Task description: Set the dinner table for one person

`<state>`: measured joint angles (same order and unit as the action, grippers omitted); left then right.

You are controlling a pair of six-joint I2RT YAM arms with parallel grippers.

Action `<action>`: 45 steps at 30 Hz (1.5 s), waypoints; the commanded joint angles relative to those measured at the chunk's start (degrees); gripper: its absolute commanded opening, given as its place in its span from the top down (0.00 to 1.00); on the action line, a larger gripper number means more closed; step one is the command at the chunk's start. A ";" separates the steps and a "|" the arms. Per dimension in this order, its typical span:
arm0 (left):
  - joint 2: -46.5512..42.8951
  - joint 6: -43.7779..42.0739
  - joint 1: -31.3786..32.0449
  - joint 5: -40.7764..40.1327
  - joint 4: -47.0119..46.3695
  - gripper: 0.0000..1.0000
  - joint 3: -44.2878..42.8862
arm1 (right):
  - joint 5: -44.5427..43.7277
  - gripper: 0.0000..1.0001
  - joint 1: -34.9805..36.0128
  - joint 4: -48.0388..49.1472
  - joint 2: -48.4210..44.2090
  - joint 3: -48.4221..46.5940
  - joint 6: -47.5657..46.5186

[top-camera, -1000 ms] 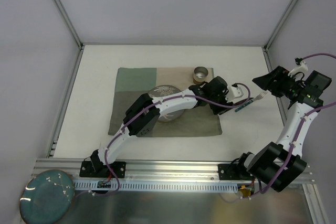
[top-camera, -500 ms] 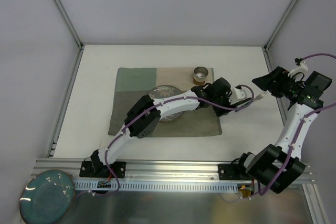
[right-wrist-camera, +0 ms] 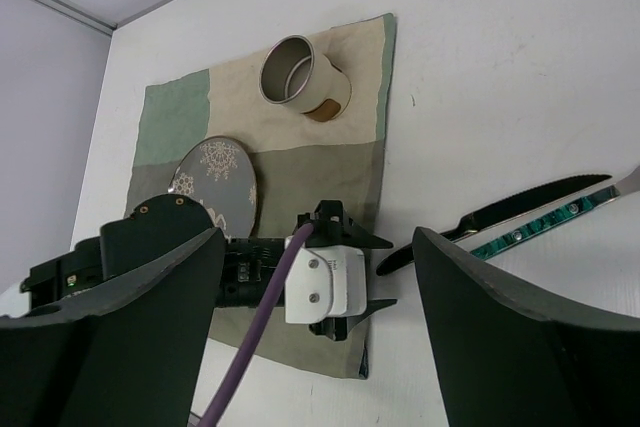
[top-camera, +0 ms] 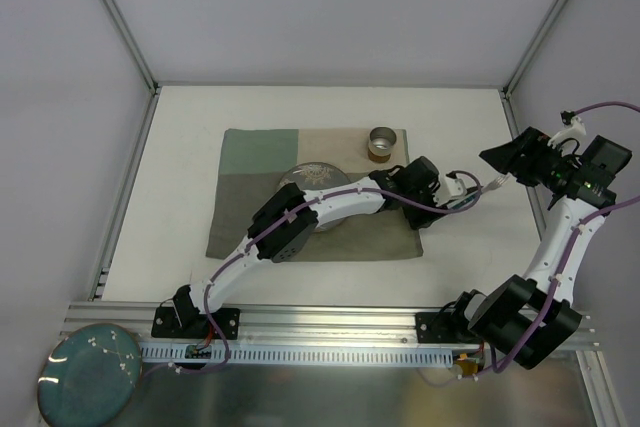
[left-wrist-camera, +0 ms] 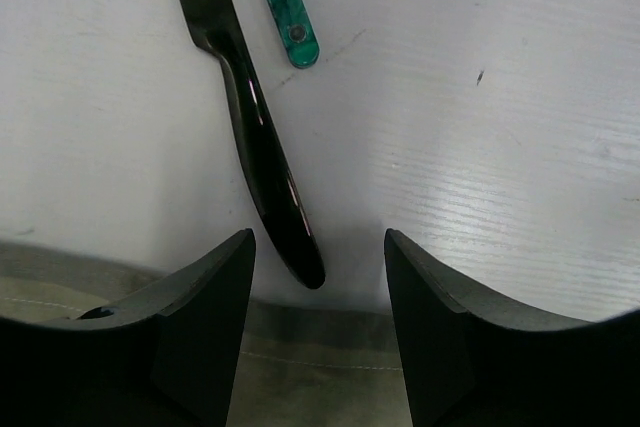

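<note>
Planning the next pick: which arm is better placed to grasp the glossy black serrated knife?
Left, likely: left gripper hangs open over the handle of the glossy black knife; right gripper sits farther off.

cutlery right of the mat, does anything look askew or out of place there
The knife and the green-handled utensil lie slanted on the bare table beside the mat. They point away from the mat instead of running along its edge. Nothing looks spilled or damaged.

knife [left-wrist-camera: 250, 117] blade cropped, plate [top-camera: 305, 174] half hidden
</note>
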<state>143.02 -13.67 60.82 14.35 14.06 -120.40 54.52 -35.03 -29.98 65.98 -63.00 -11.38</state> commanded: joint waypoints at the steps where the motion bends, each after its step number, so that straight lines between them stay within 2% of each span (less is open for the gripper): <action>1: 0.68 1.72 0.53 2.00 0.17 0.45 -2.38 | 1.99 0.20 -0.66 -0.26 -1.73 -2.91 -0.40; 6: 2.35 2.07 0.53 1.65 0.17 0.45 -3.18 | 4.54 0.20 -2.06 -0.17 -1.90 -4.67 1.35; 8: 3.05 2.86 0.53 1.73 0.17 0.49 -3.35 | 5.33 0.20 -3.02 -0.08 -2.25 -5.46 1.79; 11: 3.93 3.74 0.53 1.47 0.09 0.70 -3.44 | 6.29 0.20 -3.82 -0.08 -3.22 -5.90 2.32; 12: 4.11 3.74 0.53 1.56 0.09 0.74 -3.35 | 6.82 0.20 -4.34 0.01 -3.40 -5.99 2.41; 14: 4.54 4.00 0.53 1.12 0.00 0.91 -3.35 | 7.44 0.20 -4.61 -0.08 -4.10 -6.08 2.76; 16: 4.63 4.00 0.44 0.68 0.00 0.99 -3.35 | 7.97 0.20 -5.14 0.01 -4.62 -6.17 3.11; 26: 3.32 3.39 0.27 -1.16 -0.09 1.00 -2.39 | 7.97 0.20 -5.93 0.01 -3.66 -5.12 2.06; 36: -1.51 0.49 -1.40 -5.12 -0.53 1.00 -1.24 | 5.95 0.20 -5.93 1.67 0.29 -0.02 -1.72; 45: -4.94 -0.74 -3.16 -8.54 -0.53 1.00 0.08 | 4.72 0.20 -5.67 3.34 5.04 -0.37 -1.90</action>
<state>143.68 -13.10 58.78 8.47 12.97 -120.64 59.18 -40.29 -29.02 71.07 -62.76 -12.49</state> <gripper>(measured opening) 0.069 0.798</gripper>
